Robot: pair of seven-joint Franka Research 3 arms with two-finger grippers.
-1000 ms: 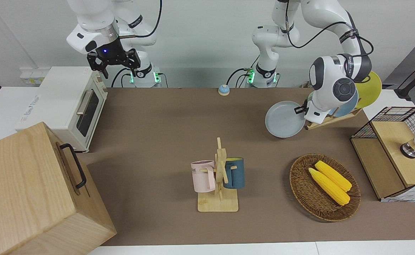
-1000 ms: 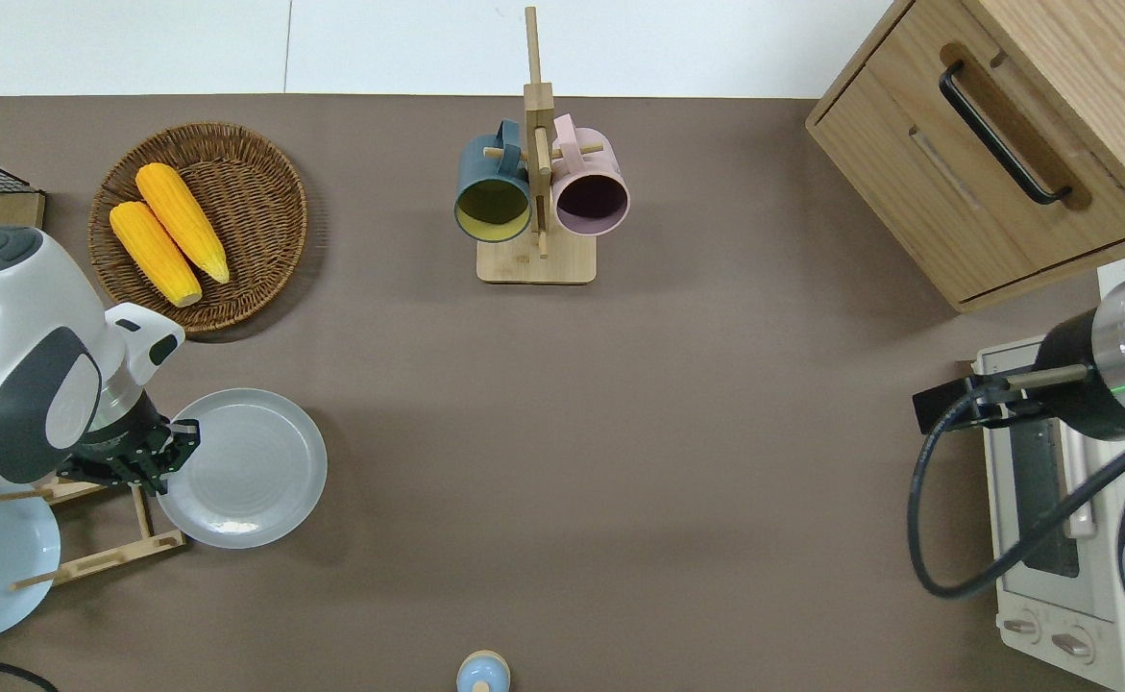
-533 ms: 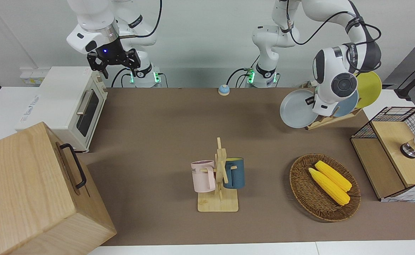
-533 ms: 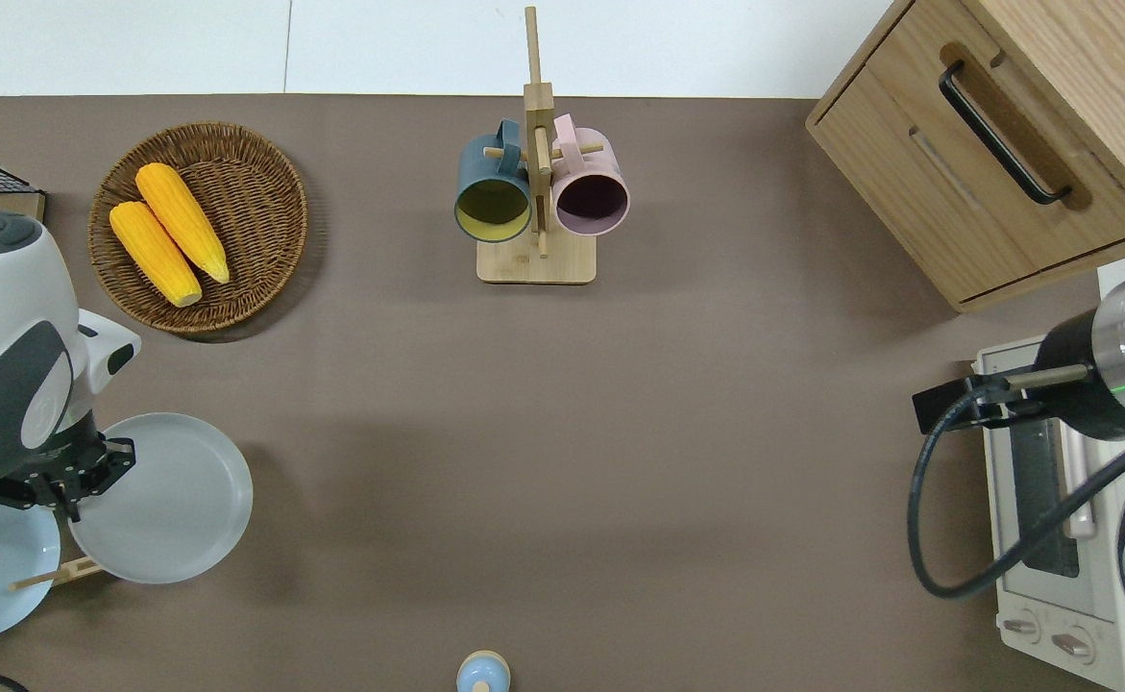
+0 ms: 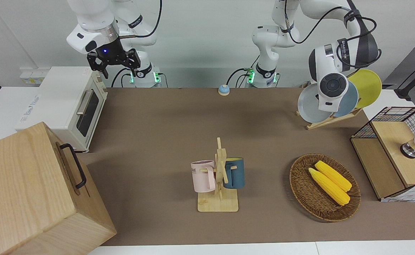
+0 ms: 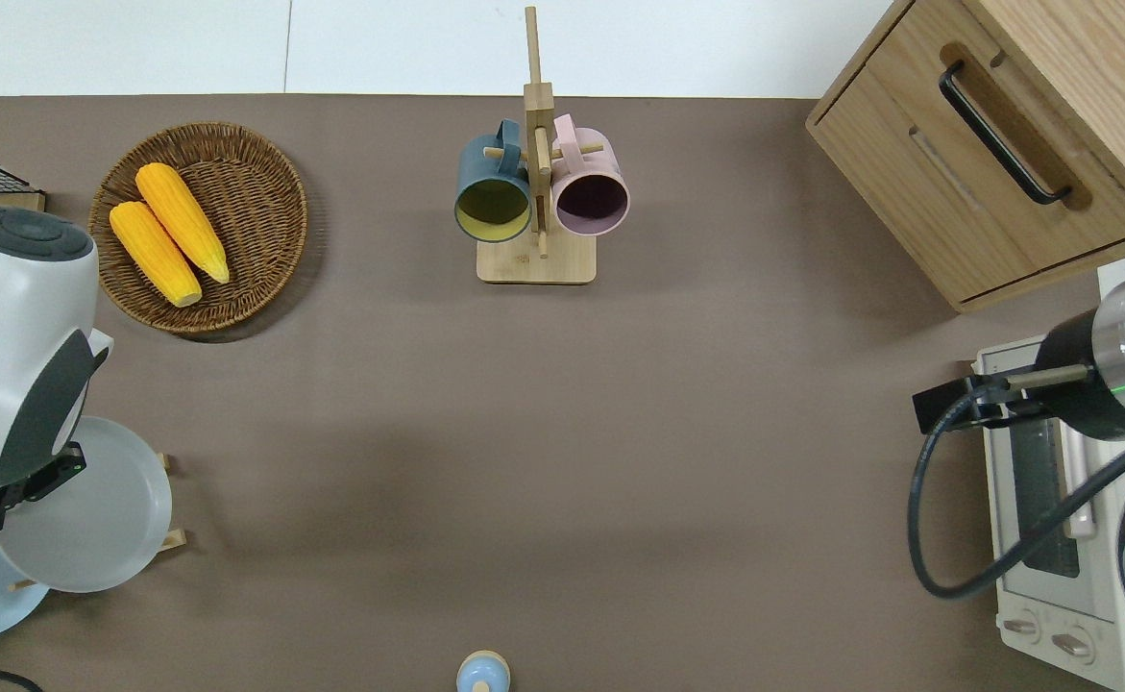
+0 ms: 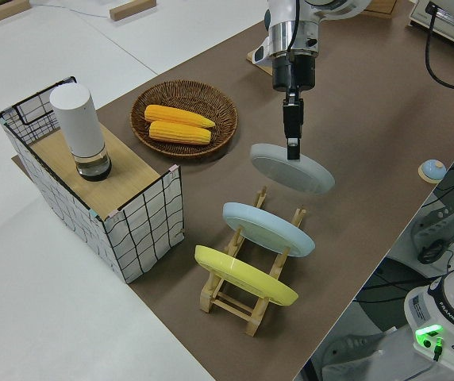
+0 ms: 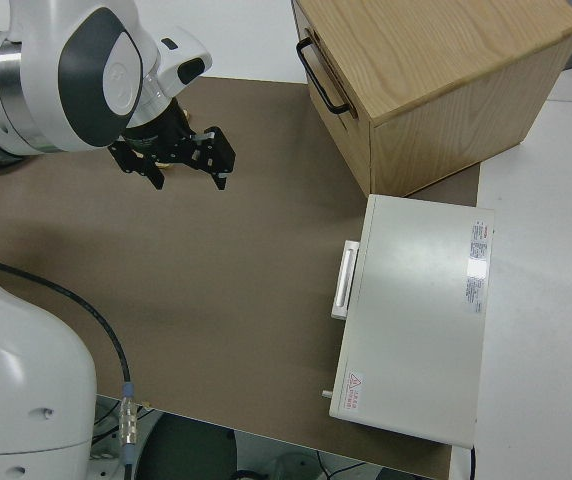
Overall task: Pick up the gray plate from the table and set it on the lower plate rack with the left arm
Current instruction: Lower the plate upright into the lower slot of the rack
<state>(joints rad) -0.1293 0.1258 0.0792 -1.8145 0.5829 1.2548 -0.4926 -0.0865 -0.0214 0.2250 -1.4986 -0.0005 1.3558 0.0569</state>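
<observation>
We are gripping the round pale gray plate (image 7: 292,169) in our left pincer (image 7: 292,140), hanging over the slanted light-wood rack (image 7: 251,290) beside the sky-blue plate (image 7: 268,228); our right arm is parked.

From the front, your left arm (image 5: 331,85) covers part of the gray plate (image 5: 308,106) and the sky-blue plate (image 5: 351,101); overhead, that gray plate hides most of the lower plate rack (image 6: 170,538); the frame's edge cuts the sky-blue plate.
</observation>
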